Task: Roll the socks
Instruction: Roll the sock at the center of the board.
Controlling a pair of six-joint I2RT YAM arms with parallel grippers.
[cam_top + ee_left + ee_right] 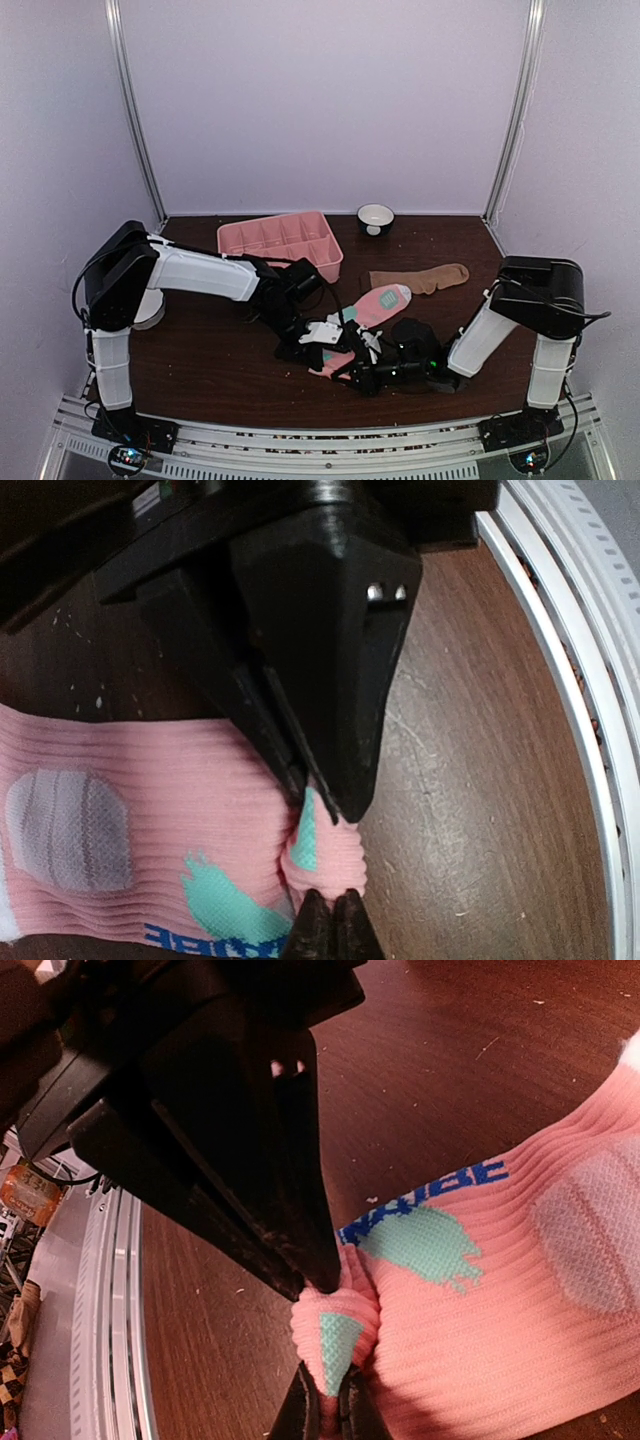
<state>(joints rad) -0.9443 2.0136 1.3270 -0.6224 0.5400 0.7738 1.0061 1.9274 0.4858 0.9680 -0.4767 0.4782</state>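
The pink sock [378,304] with teal and white patches lies slantwise on the table, and the tan-brown sock [420,279] lies flat behind it to the right. Both grippers meet at the pink sock's near end. My left gripper [333,897] is shut on a bunched fold of the pink sock [150,800]. From the opposite side, my right gripper [328,1376] is shut on the same fold of the pink sock [520,1300]. In the top view, the left gripper [336,346] and right gripper [362,366] hide that end of the sock.
A pink compartmented tray [281,243] stands at the back left. A small white bowl [376,217] sits behind the tan sock. The white rail of the table's near edge [570,680] runs close to the grippers.
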